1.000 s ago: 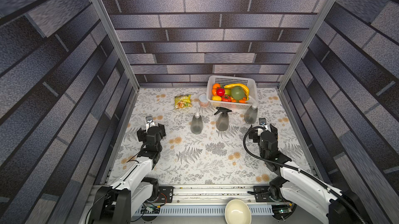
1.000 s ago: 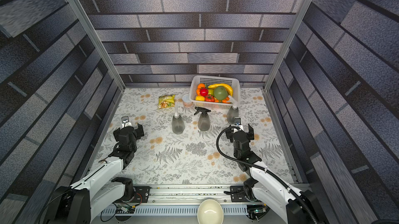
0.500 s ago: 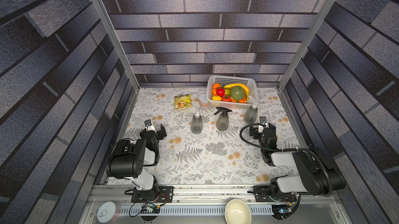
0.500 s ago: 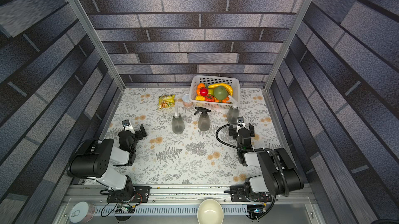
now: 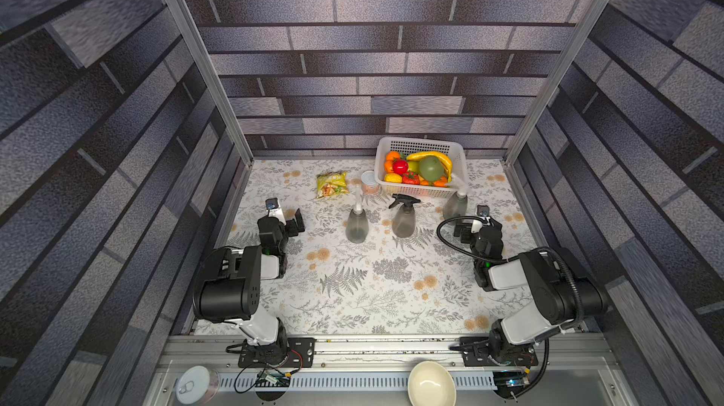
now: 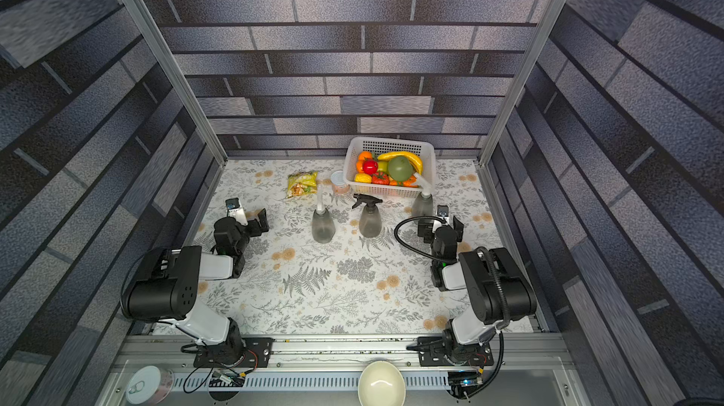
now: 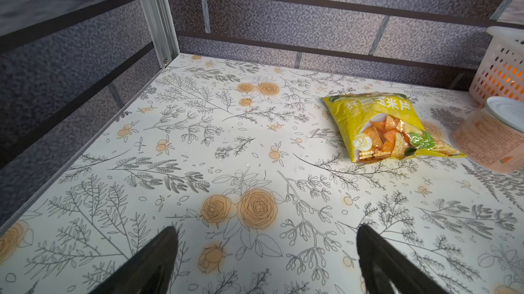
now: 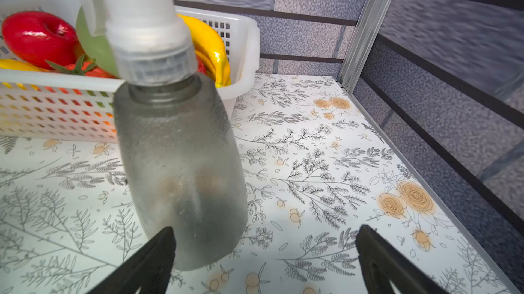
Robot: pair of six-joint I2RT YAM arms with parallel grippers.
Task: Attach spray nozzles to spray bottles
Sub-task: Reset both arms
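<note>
Three smoky-grey spray bottles stand upright in a row in both top views. The left bottle (image 5: 356, 226) (image 6: 323, 227) carries a clear spray nozzle (image 5: 358, 199). The middle bottle (image 5: 403, 224) (image 6: 370, 224) has a black nozzle (image 5: 403, 201). The right bottle (image 5: 454, 206) (image 8: 181, 165), by the basket, wears a clear nozzle (image 5: 459, 185) (image 8: 141, 23). My right gripper (image 5: 478, 224) (image 8: 266, 233) is open just short of that bottle, touching nothing. My left gripper (image 5: 288, 217) (image 7: 266, 233) is open over bare table at the far left.
A white basket (image 5: 419, 143) of fruit stands at the back, with a pinkish can (image 5: 369, 182) and a yellow snack bag (image 5: 332, 184) (image 7: 380, 128) to its left. A cream bowl (image 5: 431, 384) and a tin can (image 5: 192, 384) sit on the front ledge. Walls close in on both sides.
Both arms have swung forward from a folded-back pose, elbows now raised near the front rail. The grippers have shifted and come lower, open. The bottles have not moved.
</note>
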